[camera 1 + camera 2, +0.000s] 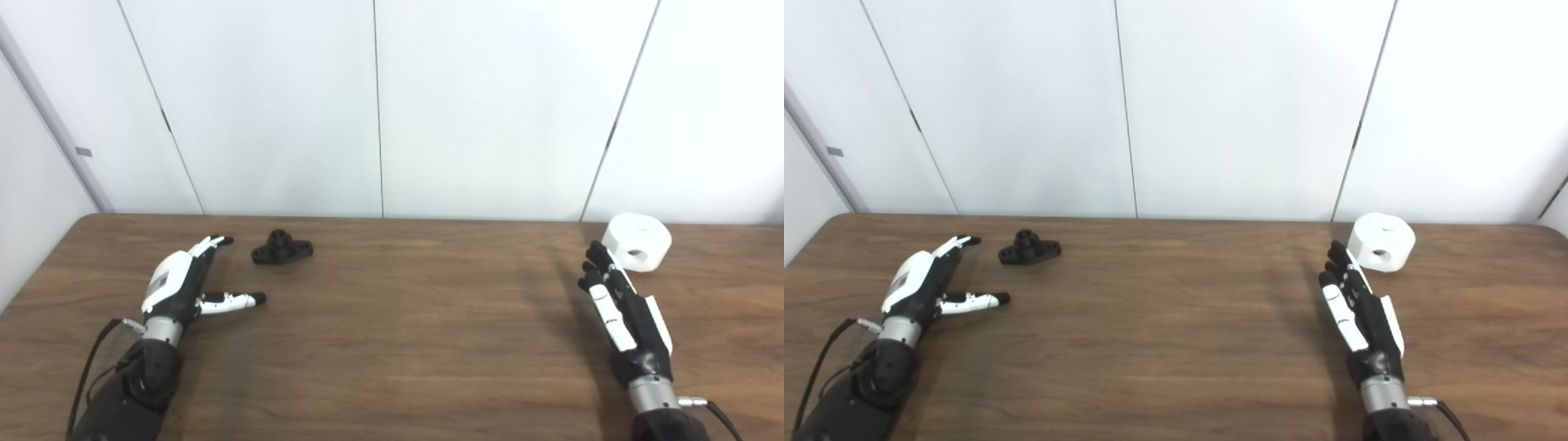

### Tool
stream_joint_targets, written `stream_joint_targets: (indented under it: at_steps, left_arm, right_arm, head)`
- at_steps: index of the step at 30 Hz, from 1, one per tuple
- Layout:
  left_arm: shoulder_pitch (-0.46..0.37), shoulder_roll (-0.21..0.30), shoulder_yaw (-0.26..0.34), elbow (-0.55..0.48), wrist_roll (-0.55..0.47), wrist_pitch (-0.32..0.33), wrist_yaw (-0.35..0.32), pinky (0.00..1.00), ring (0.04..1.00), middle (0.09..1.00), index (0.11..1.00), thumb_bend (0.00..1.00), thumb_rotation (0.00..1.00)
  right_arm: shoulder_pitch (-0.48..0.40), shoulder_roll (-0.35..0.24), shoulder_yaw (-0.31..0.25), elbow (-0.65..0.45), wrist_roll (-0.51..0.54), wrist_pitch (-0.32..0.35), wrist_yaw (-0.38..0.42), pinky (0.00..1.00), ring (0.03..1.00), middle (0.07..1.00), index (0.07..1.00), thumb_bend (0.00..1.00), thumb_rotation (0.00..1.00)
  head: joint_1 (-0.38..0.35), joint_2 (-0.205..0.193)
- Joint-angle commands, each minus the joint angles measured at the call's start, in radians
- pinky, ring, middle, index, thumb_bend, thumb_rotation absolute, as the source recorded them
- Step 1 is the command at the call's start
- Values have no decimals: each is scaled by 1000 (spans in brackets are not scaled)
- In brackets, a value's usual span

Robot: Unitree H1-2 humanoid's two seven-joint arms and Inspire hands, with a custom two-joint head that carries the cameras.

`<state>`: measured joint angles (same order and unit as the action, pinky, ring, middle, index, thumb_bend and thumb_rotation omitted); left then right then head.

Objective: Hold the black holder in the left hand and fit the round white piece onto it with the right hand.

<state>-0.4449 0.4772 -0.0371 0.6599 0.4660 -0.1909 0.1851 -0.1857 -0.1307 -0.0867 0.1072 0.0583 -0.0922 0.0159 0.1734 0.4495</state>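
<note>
The black holder (282,247), a small flanged piece with a raised hub, lies on the brown table (392,343) toward the back left. My left hand (184,282) rests open just left of it, thumb spread toward the middle, holding nothing. At the back right stands the round white piece (637,241), a thick disc with a hole in its side. My right hand (618,306) is open just in front and to the left of it, fingers stretched toward it, fingertips close to its near edge; contact cannot be told.
White wall panels (380,104) stand right behind the table's far edge. The table's left corner is rounded. Cables run from both wrists at the bottom of the picture.
</note>
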Motion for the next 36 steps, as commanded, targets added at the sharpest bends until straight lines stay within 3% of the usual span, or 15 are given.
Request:
stream_joint_targets:
  at_steps: [1,5,19,24,32,36]
  left_arm:
    - [-55,26,3,16,-20,-22,-2,904,949,954,864,1000,387]
    - [-81,20,-12,40,-24,-16,-6,846,924,947,861,1000,368]
    - [-151,18,-67,104,-25,-18,-42,814,908,935,843,1000,384]
    - [-168,12,-87,116,-31,-25,-70,865,930,934,830,1000,357]
    - [-193,-4,-136,136,7,-31,-52,859,915,917,801,1000,393]
    - [-196,-16,-143,130,1,-34,-46,884,909,908,791,1000,359]
  right_arm:
    - [-22,-5,-2,-36,-4,-34,1,887,927,933,918,332,712]
    - [-17,-5,-1,-45,-9,-30,1,895,930,935,926,311,716]
    - [-12,-3,7,-57,-49,-42,-19,856,916,930,922,323,705]
    - [-13,0,5,-66,-53,-37,-20,843,907,926,919,329,710]
    - [-6,10,5,-86,-36,-16,-16,854,916,928,917,331,706]
    - [-4,17,5,-90,-28,-11,-17,871,926,938,920,325,683]
  head:
    - [1,0]
    - [2,0]
    - [-31,7]
    - [-44,6]
    - [-49,11]
    - [-56,13]
